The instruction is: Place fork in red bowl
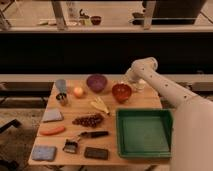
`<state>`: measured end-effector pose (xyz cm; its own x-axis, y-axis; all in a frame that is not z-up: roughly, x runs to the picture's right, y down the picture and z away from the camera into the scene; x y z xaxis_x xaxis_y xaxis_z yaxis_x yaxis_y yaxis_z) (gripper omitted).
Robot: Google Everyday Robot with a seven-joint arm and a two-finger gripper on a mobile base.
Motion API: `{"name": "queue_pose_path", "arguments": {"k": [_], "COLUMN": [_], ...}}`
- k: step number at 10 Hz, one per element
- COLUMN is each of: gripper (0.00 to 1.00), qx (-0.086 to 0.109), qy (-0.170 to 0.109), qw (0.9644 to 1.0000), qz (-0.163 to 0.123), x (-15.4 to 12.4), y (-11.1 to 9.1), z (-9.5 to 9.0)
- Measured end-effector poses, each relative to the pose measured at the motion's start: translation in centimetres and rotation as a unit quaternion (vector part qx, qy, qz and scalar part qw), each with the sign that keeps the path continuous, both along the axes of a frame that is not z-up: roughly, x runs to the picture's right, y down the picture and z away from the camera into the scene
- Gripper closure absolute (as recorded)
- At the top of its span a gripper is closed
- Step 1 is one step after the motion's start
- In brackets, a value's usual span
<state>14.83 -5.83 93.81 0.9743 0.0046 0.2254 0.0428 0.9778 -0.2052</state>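
Note:
The red bowl [121, 92], round and glossy orange-red, sits on the wooden table [150, 102] right of the middle, near the back. My gripper [130, 84] hangs from the white arm [165, 90] just above and behind the bowl's right rim. The arm comes in from the lower right and bends at an elbow [143, 66] above the table's back edge. I cannot make out the fork; it may be hidden at the gripper or in the bowl.
A purple bowl [96, 82] stands left of the red one. A green tray [144, 132] fills the front right. An orange fruit [78, 92], two cups [61, 92], a banana [100, 106], grapes [89, 120], a carrot [52, 130], sponges [43, 152] and a black-handled brush [82, 137] lie to the left.

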Motion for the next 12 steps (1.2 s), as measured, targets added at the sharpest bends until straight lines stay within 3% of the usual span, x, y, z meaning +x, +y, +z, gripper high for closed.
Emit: {"name": "queue_pose_path", "arguments": {"k": [1,3,4,12], "gripper": [0.82,0.97,1.00,1.00], "qx": [0.000,0.003,0.003,0.000], "qy": [0.001,0.006,0.007,-0.001], "qw": [1.0000,1.0000,1.0000,0.9999], "qz": [0.001,0.003,0.002,0.012], "x": [0.0,-0.4,-0.7,-1.9], "y": [0.0,-0.2,-0.2,0.3], "z": [0.0,-0.6,-0.8,-2.5]}}
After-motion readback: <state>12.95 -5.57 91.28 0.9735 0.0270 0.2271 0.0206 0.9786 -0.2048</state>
